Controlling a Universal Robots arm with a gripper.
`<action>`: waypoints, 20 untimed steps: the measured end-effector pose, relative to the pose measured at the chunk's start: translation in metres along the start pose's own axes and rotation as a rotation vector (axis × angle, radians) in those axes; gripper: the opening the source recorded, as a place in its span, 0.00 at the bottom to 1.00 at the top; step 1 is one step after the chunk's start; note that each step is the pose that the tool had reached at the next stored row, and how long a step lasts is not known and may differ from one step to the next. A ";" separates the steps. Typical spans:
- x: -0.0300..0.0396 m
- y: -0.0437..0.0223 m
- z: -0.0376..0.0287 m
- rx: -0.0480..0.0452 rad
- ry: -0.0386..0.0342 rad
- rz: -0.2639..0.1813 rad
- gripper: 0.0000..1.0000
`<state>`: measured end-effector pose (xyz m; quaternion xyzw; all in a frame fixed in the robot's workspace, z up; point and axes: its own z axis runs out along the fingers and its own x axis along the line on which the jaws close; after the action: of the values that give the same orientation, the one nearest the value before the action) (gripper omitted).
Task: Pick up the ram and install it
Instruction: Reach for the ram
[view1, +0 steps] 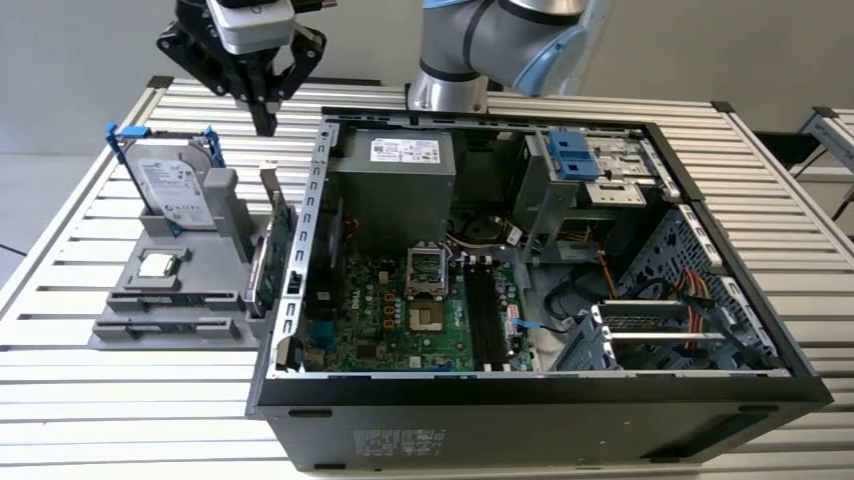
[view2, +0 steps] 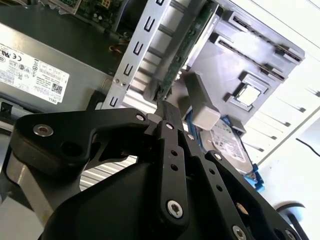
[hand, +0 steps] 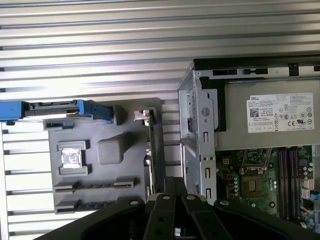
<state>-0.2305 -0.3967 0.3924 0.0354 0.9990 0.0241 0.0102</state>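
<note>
The gripper (view1: 267, 125), fingers together and empty, hovers beside the grey tray (view1: 120, 335); the ram's whereabouts unclear.

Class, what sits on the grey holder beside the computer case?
Upright hard drive, flat processor chip, green card on edge. In the first wrist view the gripper hides part of the holder.

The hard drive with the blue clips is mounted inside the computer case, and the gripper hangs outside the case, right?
Not quite. The hard drive is not inside the computer case. It stands upright in the grey tray beside the case, on the exterior view's left, as the exterior view shows. The rest holds: the gripper hangs outside the case.
</note>
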 end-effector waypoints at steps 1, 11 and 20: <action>0.0012 -0.0001 0.0000 0.0000 0.0000 0.000 0.00; 0.0120 -0.0008 -0.0003 -0.0002 0.0002 0.000 0.00; 0.0212 -0.0015 -0.0005 -0.0003 0.0004 0.000 0.00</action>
<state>-0.2517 -0.3967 0.3924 0.0354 0.9990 0.0242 0.0100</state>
